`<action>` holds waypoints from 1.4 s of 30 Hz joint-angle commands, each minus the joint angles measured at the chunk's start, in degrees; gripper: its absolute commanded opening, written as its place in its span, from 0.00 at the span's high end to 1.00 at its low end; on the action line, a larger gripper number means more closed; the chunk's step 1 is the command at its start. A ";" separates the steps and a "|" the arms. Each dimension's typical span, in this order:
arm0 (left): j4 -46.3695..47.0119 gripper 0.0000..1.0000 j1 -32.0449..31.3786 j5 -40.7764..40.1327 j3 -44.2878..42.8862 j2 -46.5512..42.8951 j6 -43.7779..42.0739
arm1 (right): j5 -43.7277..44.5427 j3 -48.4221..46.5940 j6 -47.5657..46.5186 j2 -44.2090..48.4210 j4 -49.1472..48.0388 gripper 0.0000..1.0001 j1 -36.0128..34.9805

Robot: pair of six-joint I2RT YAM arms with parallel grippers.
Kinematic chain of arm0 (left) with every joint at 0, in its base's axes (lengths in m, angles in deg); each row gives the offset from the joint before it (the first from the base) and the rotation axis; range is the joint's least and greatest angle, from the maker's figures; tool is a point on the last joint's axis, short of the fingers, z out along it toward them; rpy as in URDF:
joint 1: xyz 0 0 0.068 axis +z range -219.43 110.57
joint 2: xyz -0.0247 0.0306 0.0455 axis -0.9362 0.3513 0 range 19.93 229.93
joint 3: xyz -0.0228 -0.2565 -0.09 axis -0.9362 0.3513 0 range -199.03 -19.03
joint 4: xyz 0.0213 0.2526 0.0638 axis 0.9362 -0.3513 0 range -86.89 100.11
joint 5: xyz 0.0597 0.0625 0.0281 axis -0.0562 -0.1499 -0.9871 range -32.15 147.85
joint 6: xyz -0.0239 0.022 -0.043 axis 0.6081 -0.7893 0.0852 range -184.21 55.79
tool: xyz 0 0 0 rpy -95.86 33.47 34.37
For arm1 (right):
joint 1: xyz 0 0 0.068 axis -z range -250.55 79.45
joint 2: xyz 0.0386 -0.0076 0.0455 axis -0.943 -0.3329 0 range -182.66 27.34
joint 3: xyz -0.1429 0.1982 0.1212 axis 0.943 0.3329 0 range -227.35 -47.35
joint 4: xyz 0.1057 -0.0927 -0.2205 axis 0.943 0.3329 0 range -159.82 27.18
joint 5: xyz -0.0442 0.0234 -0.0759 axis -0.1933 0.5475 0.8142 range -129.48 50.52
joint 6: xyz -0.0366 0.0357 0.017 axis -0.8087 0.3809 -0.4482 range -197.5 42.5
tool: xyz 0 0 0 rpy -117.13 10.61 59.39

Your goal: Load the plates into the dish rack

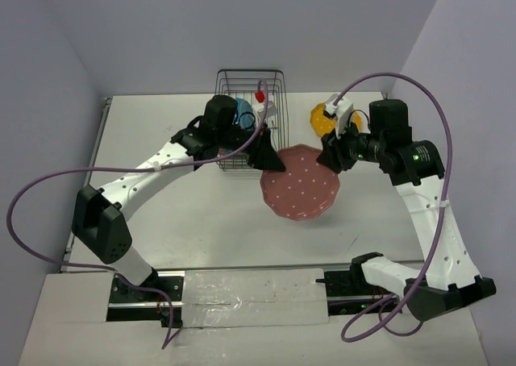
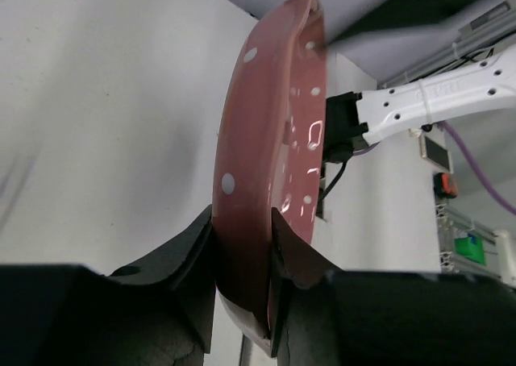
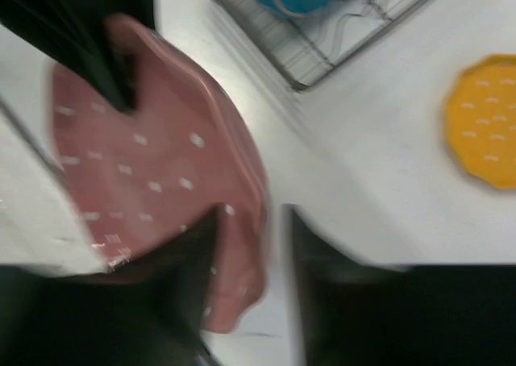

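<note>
Pretty clearly a robotics lab test cell, not anyone's kitchen; a left arm (image 1: 153, 176) and a right arm (image 1: 439, 221), white and black, sit fixed at the near edge of a bare white table (image 1: 185, 229); plain grey-lilac walls (image 1: 48, 68) box the table in; purple cables (image 1: 81, 171) loop loose off both arms; a crinkly taped sheet (image 1: 250, 297) lies between the bases; the only homey bits are a wire dish rack (image 1: 242, 84), a dotted pink plate (image 1: 300, 185) and a few other kitchen things, so they read as props.
</note>
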 commanded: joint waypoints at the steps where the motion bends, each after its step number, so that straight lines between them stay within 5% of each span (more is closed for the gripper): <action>1: 0.91 1.00 -0.21 3.50 -3.06 -2.35 -4.17 | -9.37 -4.28 3.78 -1.74 -2.19 0.40 -1.05; 2: 0.38 1.00 0.14 4.20 -2.54 -3.31 -5.40 | -9.91 -4.97 5.01 -3.23 -0.96 0.27 -0.88; 6: -0.32 1.00 1.46 4.91 -1.13 -6.04 -8.74 | -15.79 -7.09 6.07 -7.10 2.47 0.21 -0.18; 13: -2.43 1.00 2.78 11.67 -1.47 -8.59 -14.63 | -26.33 -8.84 2.74 -11.24 7.30 0.19 -0.43; 18: -6.56 1.00 2.87 13.43 -4.38 -7.72 -19.91 | -25.56 -8.33 -1.40 -12.82 11.00 0.25 -3.24; 19: -6.22 1.00 2.87 13.78 -4.73 -7.63 -19.65 | -25.21 -7.36 -1.48 -12.82 10.83 0.27 -3.68; 28: -4.64 1.00 3.04 11.33 -3.41 -8.59 -19.39 | -28.37 -8.41 -1.40 -14.23 12.14 1.00 -4.30; 32: -3.84 1.00 3.22 8.44 -3.41 -8.95 -18.16 | -29.60 -9.29 -0.17 -14.85 12.33 1.00 -4.39; 34: -4.98 0.88 3.48 6.41 -4.29 -8.86 -18.07 | -28.90 -9.03 3.76 -14.06 10.22 1.00 -4.39; 35: -6.29 0.63 3.66 4.06 -4.64 -8.86 -17.55 | -28.20 -8.76 5.61 -13.53 6.64 1.00 -4.48; 37: -6.57 0.32 4.97 0.54 -4.91 -9.64 -14.65 | -24.01 -7.36 13.05 -11.17 1.63 1.00 -4.39; 38: -6.39 0.06 5.76 -2.09 -4.73 -10.26 -13.86 | -22.67 -6.75 15.19 -10.28 -3.27 1.00 -4.39; 42: -3.58 0.01 12.61 -4.40 -3.24 -13.34 -7.20 | -15.20 -6.21 24.25 -7.99 -11.49 1.00 -4.39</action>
